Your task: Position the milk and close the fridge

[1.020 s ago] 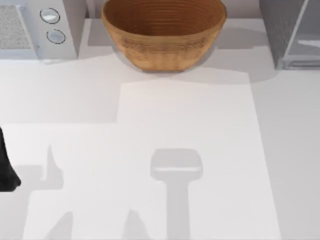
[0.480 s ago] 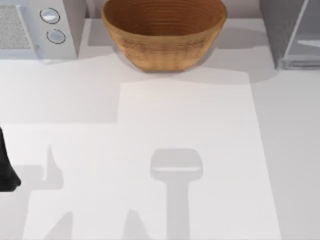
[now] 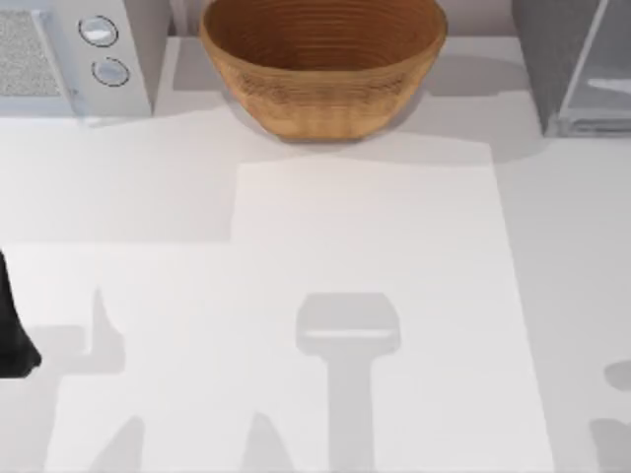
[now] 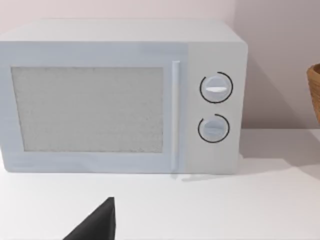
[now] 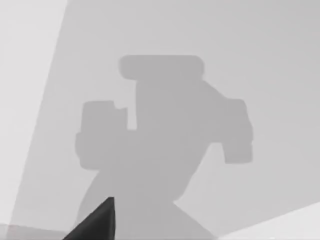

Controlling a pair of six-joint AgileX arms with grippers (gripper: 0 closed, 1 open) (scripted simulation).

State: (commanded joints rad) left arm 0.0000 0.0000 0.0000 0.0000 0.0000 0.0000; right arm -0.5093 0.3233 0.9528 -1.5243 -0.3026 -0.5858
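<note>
My left gripper (image 3: 15,340) sits at the table's nine o'clock edge; I cannot tell how its fingers stand. My right gripper's fingertip (image 5: 97,222) hangs over bare white table (image 3: 375,227), where arm shadows lie. At eleven o'clock stands a white box with two round knobs (image 4: 122,97), at twelve a woven basket (image 3: 323,64), at one o'clock the grey fridge (image 3: 572,64), door ajar.

Open table, obstacles lined along the far edge

The table's (image 3: 296,296) middle and near parts are left open for passage. The far edge is blocked by the microwave (image 3: 69,54) at the left corner, the woven basket (image 3: 323,64) centrally, and the fridge (image 3: 577,64) at the right corner; narrow gaps are left between them.
</note>
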